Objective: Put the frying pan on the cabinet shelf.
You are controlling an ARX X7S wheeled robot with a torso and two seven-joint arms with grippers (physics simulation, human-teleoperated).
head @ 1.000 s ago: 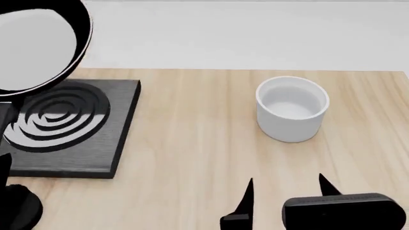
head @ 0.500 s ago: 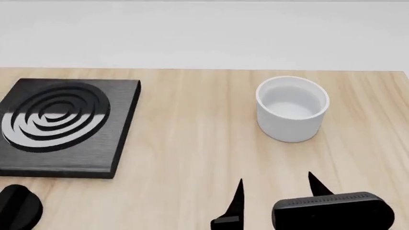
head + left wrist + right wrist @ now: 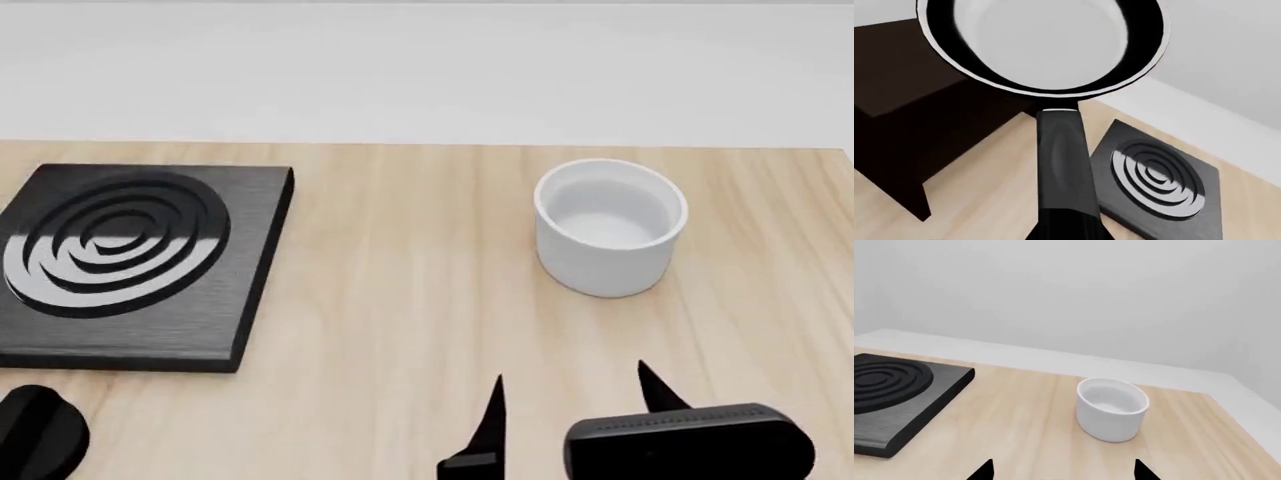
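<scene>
1. Black and glossy, the frying pan (image 3: pixel 1044 47) hung above the wooden table (image 3: pixel 994 195), beside the dark cabinet (image 3: pixel 914 125).
2. The left gripper was closed on the pan's handle.
3. The right gripper (image 3: pixel 567 405) stood spread, holding nothing.

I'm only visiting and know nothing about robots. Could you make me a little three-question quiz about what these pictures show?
1. True or false: the frying pan sits on the stove plate.
2. Which is empty: A) left gripper, B) right gripper?
3. What white thing stands on the table?

Key: 1. False, it is held up in the air by its handle. 2. B, open. 3. The cup.
</scene>
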